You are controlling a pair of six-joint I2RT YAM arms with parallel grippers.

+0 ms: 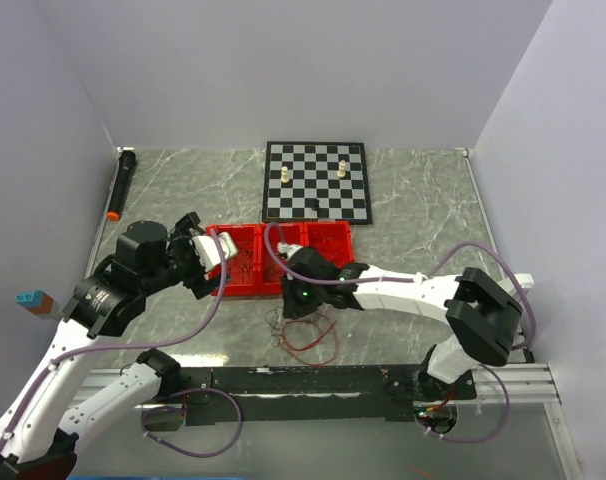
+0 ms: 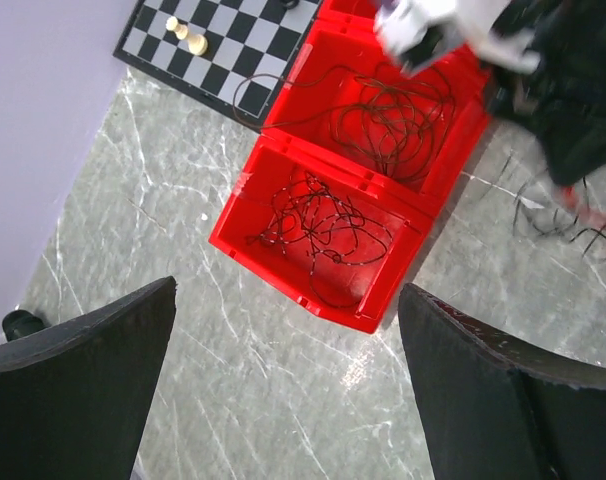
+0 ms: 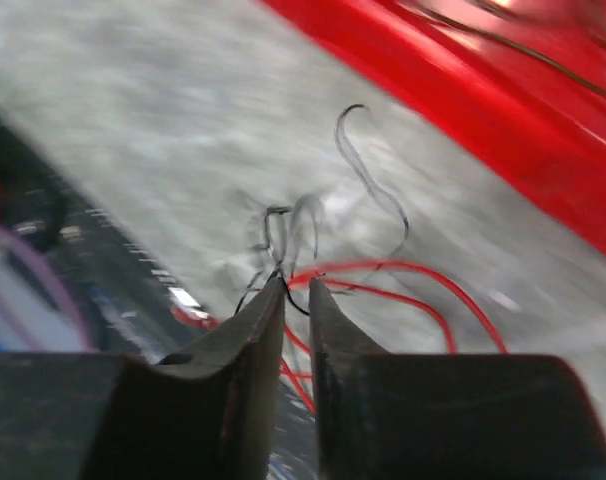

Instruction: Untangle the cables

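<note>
Cables (image 1: pixel 308 335), a loose tangle of thin red and dark strands, are lying on the marble table (image 1: pixel 423 230) just in front of the red tray (image 1: pixel 333 235). The right gripper (image 3: pixel 295 290) is hanging over them, its fingers a narrow slit apart with a dark strand at the tips; whether it is pinched I cannot tell. The left gripper (image 2: pixel 288 300) is hovering wide open above the tray's end compartment.

Looks like a robotics lab test cell: boxed in by plain white panels (image 1: pixel 283 70), floored with a grey marble-pattern tabletop (image 1: pixel 423 215), fitted at the near edge with an aluminium rail (image 1: pixel 543 385) bearing robot arms (image 1: pixel 413 292), and stocked with props such as a chessboard (image 1: pixel 315 181) and red bins (image 1: pixel 333 238).
</note>
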